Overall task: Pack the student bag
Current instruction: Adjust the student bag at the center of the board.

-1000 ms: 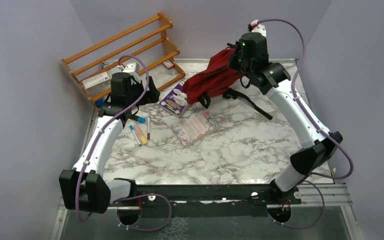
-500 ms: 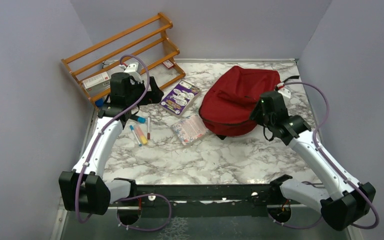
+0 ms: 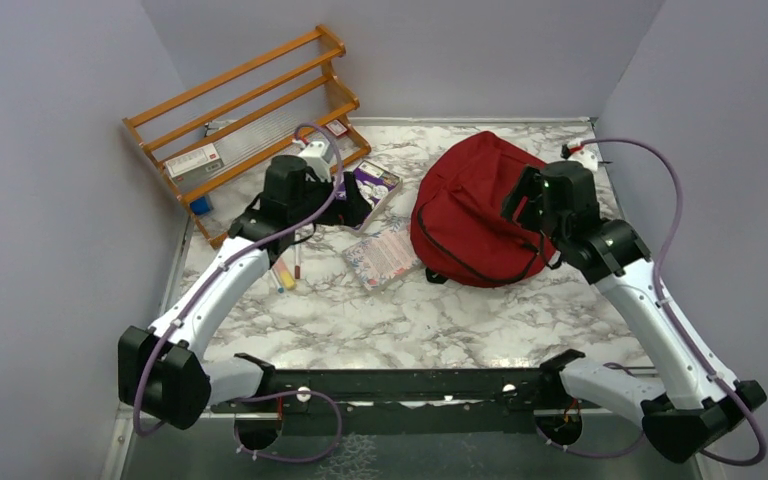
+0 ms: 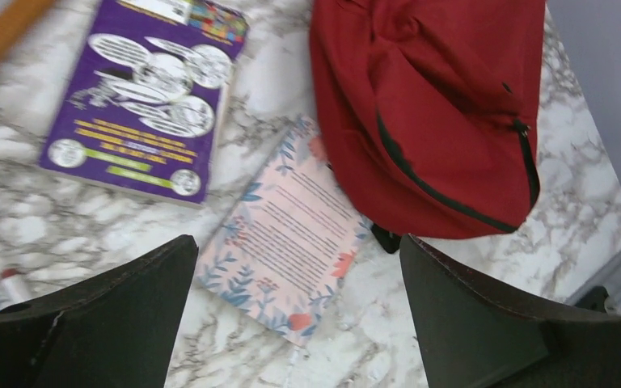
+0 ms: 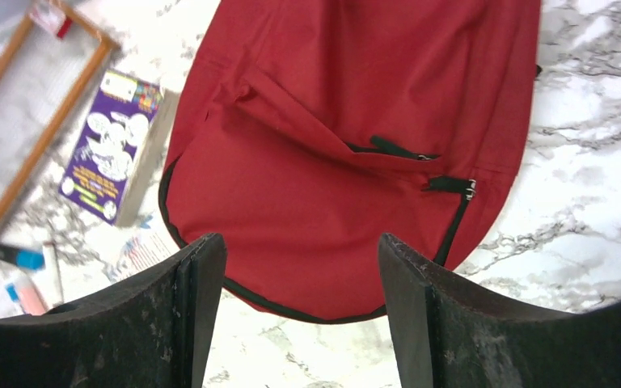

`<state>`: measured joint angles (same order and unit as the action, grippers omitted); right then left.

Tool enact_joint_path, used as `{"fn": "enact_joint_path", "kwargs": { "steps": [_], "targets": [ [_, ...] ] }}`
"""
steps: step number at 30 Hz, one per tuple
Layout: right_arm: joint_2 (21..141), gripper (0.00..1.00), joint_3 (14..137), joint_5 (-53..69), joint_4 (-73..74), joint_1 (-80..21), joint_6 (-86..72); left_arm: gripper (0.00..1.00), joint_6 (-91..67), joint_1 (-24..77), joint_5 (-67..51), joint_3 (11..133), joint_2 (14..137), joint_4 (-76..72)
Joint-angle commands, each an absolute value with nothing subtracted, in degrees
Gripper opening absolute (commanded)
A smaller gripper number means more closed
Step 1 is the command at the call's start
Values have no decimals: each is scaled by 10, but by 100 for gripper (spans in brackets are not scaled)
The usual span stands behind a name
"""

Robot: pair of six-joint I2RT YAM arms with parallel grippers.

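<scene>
Packing not started: student bag (image 3: pixel 475 210) flat on table (image 3: pixel 410 320), nothing held.

Nearest, at left: loose markers (image 3: pixel 282 268), then pink notebook (image 3: pixel 380 255) lying flat, far corner touching the bag. Above notebook and purple book (image 4: pixel 141 97): left gripper (image 4: pixel 297 242), jaws wide apart, empty, probably lined up for a book pick. Right of centre: right gripper (image 5: pixel 299 242), jaws wide too, empty, hovering over the bag's right side. Bag front-up at far right of table, zipper apparently shut, pull on its right side. Likely laid flat to keep the zip reachable; needs opening before anything goes in. Furthest back, left: wooden rack (image 3: pixel 250 90), clear of the work.
</scene>
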<state>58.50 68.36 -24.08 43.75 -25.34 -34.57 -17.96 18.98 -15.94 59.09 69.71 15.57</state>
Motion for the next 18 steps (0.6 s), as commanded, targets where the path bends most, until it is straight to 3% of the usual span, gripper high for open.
{"fn": "enact_joint_path", "kwargs": {
  "steps": [1,5,18],
  "targets": [
    [637,73,692,-166,419,-255,-270,95,-250,257,-109,562,729,122],
    [701,74,690,-189,445,-249,-277,95,-292,300,-83,561,764,90],
    [777,78,629,-21,313,-159,-217,99,-397,393,-29,556,873,-67]
  ]
}}
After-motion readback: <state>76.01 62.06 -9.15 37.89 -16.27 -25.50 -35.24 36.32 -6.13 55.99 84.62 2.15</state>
